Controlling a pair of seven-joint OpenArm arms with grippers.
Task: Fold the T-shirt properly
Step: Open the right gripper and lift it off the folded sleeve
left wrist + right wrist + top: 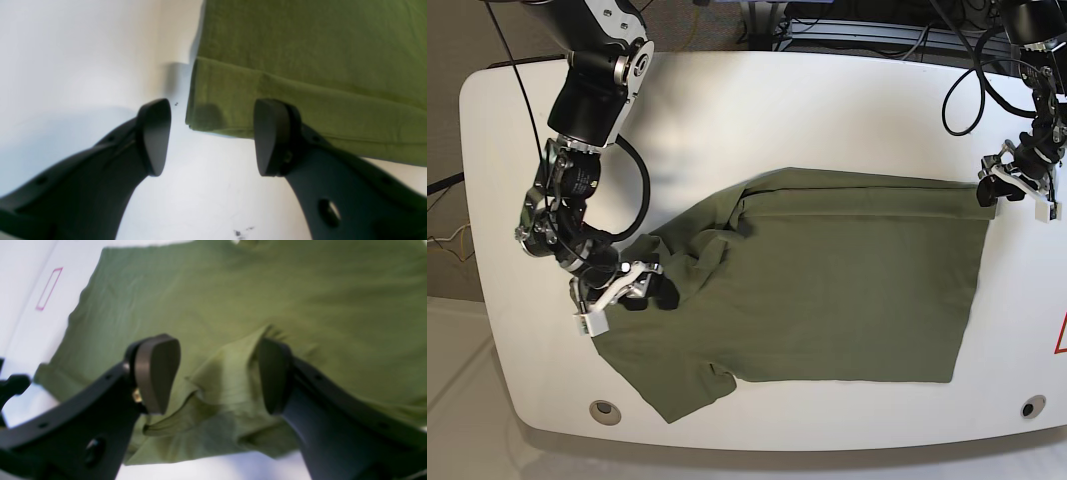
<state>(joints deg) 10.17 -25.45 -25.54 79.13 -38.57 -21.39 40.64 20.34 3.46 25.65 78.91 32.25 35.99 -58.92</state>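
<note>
Left wrist view: left gripper (212,136) fingers spread wide, empty, over white table (83,60); T-shirt (317,66) hem corner just beyond.
Right wrist view: right gripper (218,375) fingers apart, straddling raised fold; nothing clamped.
Base view: shirt across table centre, left side bunched, sleeve rumpled near right gripper. Judgement: cloth soft, light, limp; will sag. Best hold: hem corners, sleeve edge.

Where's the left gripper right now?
In the base view, the left gripper hangs open at the right, beside the T-shirt's far right corner.
</note>
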